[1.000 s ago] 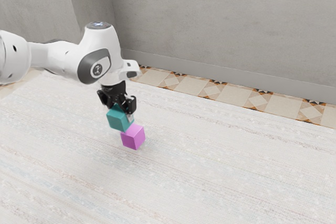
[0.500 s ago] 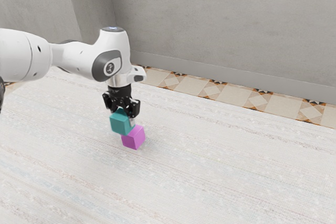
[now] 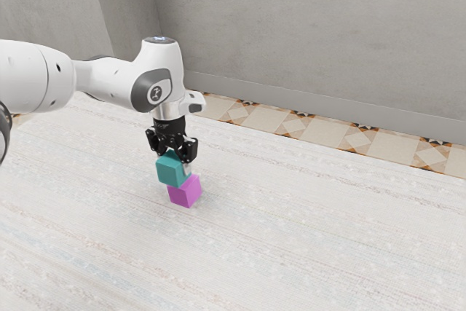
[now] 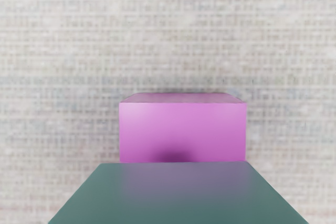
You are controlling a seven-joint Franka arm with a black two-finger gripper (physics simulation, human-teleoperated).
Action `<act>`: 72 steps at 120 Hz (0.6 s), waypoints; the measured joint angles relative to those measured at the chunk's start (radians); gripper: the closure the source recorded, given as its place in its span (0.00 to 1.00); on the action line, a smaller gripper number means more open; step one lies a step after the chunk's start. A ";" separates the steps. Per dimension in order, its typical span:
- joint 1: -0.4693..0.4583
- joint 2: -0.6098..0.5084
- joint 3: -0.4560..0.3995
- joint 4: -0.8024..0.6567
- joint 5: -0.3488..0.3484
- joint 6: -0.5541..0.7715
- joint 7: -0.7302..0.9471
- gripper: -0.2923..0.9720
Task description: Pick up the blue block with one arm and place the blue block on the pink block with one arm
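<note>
Gripper [image 3: 174, 155]: black, two-fingered and pointed straight down; its fingers are pressed on two opposite sides of the blue block.
Blue block [image 3: 170, 172]: a teal-blue cube with smooth, matt faces, held just over the pink block and shifted a little to the exterior view's left; whether the two are touching cannot be told.
Pink block [image 3: 186, 191]: a smooth magenta cube with sharp edges, standing flat on the table.
Wrist view: a soft dark shadow is seen low on the pink block [image 4: 182, 129], just beyond the blurred blue block [image 4: 178, 195] under the hand.
Table [image 3: 328, 238]: a pale surface, finely woven like cloth, with faint stripes.
Arm [image 3: 109, 81]: rounded white glossy shells with grey joint caps, reaching in from the exterior view's left.
</note>
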 joint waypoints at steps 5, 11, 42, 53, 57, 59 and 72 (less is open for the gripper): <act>0.000 0.007 0.000 0.006 0.000 0.000 0.001 0.49; 0.000 0.018 0.000 0.018 0.001 -0.001 0.001 0.49; 0.000 0.049 -0.001 0.053 0.001 -0.002 0.005 0.49; 0.000 0.051 -0.005 0.056 0.001 -0.002 0.005 0.49; 0.000 0.051 -0.006 0.057 0.001 -0.002 0.006 0.49; 0.000 0.051 -0.006 0.057 0.001 -0.002 0.006 0.49; 0.000 0.051 -0.007 0.057 0.001 -0.002 0.007 0.49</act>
